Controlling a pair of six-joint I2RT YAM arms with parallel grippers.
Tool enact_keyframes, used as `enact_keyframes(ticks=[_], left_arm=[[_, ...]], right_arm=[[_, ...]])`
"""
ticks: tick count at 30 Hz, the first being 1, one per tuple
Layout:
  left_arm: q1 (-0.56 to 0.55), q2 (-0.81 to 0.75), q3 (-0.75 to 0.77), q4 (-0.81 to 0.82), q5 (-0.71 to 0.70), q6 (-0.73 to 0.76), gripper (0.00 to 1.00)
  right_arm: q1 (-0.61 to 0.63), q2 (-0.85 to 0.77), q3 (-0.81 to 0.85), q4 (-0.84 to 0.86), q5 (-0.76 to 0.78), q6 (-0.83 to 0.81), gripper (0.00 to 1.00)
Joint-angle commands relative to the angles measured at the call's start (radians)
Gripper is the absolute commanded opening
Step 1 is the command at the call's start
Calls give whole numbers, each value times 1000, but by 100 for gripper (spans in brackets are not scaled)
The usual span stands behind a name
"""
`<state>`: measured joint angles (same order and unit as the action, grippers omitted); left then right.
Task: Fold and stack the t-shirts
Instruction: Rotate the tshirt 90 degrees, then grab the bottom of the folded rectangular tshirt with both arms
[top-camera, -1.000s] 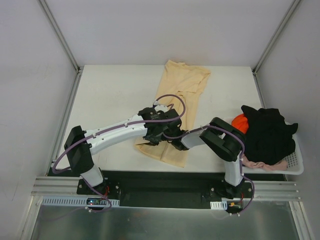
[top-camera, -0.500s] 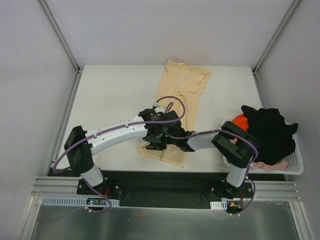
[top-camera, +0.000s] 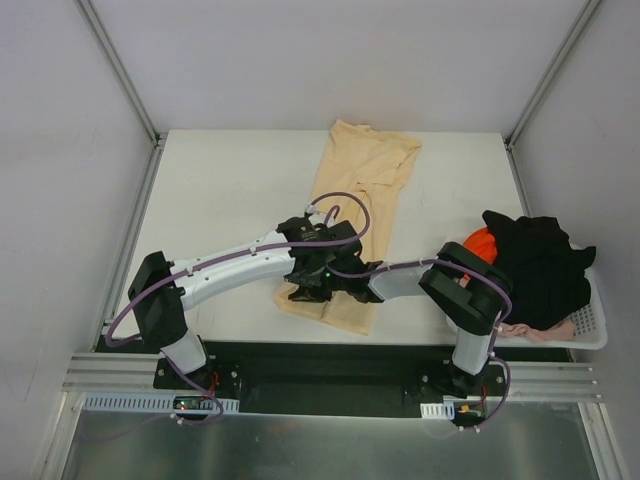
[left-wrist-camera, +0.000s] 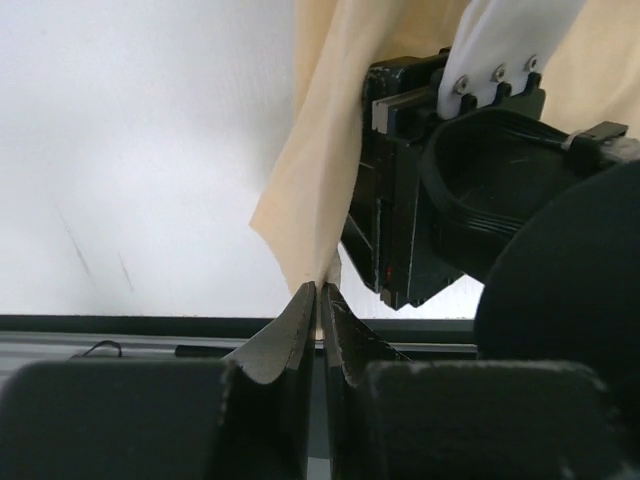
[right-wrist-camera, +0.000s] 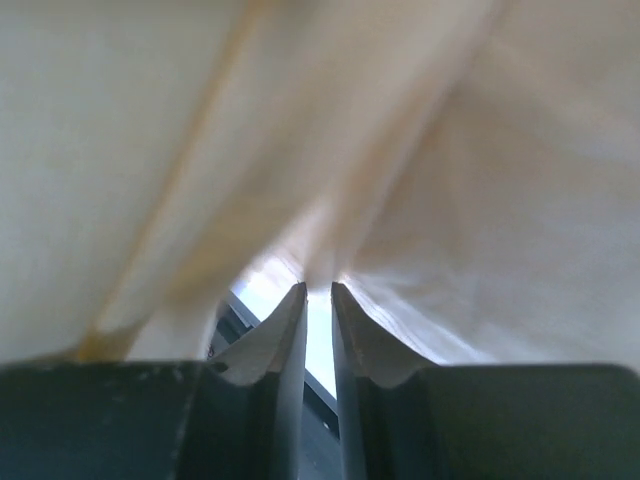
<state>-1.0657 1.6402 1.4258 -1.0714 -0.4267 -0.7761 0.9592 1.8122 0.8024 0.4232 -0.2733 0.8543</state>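
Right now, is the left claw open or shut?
Shut. The left gripper is clamped on a corner of the peach t-shirt.

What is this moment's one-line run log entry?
left jaws: shut on peach t-shirt near edge | right jaws: shut on same edge | basket: black shirt, orange shirt, pink shirt | stacked: none yet

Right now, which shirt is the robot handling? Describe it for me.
On the white table, a long pale peach t-shirt lies down the middle. Unlike the shirt heap in the basket at the right, it is light-coloured and spread out alone.
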Motion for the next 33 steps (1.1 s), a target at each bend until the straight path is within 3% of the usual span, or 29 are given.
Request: enact_keyframes(ticks=[1, 8, 12, 23, 33], left_arm=[[-4, -43, 15, 1, 3, 5, 4], [-4, -63, -10, 10, 6, -9, 6], [-4, -65, -21, 18, 14, -14, 5], [-4, -52, -38, 45, 49, -8, 6], [-4, -40, -41, 64, 92, -2, 5]], right_arm=[[29, 58, 118, -44, 20, -37, 17], [46, 116, 196, 1, 25, -51, 16], [47, 107, 182, 54, 39, -55, 20], [47, -94, 15, -18, 80, -67, 31], [47, -307, -60, -299, 230, -96, 37]])
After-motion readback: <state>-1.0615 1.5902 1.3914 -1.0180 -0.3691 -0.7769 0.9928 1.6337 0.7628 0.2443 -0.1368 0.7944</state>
